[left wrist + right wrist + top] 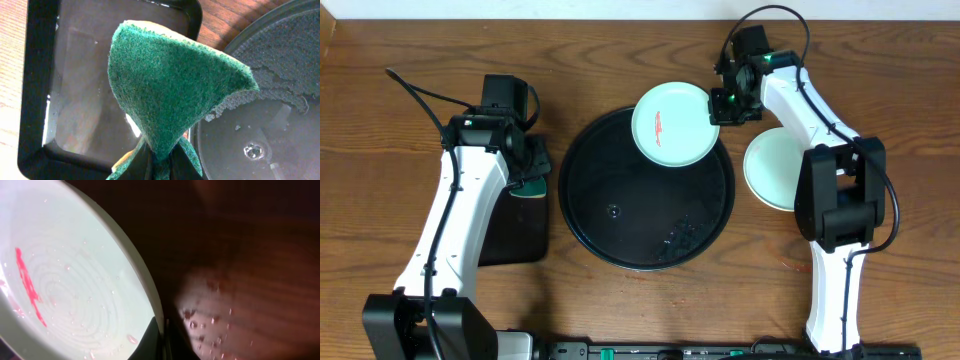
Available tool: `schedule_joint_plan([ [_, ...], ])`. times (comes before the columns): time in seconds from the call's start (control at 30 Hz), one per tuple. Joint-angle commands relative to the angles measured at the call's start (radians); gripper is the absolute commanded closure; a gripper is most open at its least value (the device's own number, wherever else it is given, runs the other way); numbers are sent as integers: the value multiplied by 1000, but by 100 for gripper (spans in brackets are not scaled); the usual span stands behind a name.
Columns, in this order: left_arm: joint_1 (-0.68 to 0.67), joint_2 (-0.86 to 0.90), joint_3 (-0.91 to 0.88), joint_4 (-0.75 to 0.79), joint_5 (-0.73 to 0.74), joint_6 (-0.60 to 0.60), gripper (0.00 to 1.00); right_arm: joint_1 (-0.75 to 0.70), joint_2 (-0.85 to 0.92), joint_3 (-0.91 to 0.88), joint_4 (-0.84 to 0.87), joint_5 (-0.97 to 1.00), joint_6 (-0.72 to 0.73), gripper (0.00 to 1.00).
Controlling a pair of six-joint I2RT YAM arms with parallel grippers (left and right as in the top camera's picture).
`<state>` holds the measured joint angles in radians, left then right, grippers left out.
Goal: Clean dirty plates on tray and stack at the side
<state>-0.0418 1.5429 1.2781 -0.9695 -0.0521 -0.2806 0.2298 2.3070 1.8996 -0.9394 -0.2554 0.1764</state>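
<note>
Left jaws pinch a sponge (170, 85) above the rectangular tray (34, 100); right jaws pinch a smeared plate (670, 125) over the round tray (590, 200).

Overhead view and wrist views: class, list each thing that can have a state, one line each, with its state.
Light aqua round plastic plate: red-smeared, gripped at its rim by the right gripper.
Pale round plate: lying on the table, partly hidden.
Large round black tray: wet.
Green scouring sponge: folded, pinched in the left gripper.
Small rectangular black tray: wet inside.
</note>
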Motion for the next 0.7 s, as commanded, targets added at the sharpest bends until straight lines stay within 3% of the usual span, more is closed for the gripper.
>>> schedule_joint_plan([
  [0.0,4,6,2,-2,-12,13,92,32,-46,31,-47,-34,59,99],
  [0.33,1,6,2,-1,49,13,92,169,-62,-10,-233,-41,45,99],
  [0.67,-39,7,-27,39,127,27,93,201,-61,-193,-98,-61,63,99],
])
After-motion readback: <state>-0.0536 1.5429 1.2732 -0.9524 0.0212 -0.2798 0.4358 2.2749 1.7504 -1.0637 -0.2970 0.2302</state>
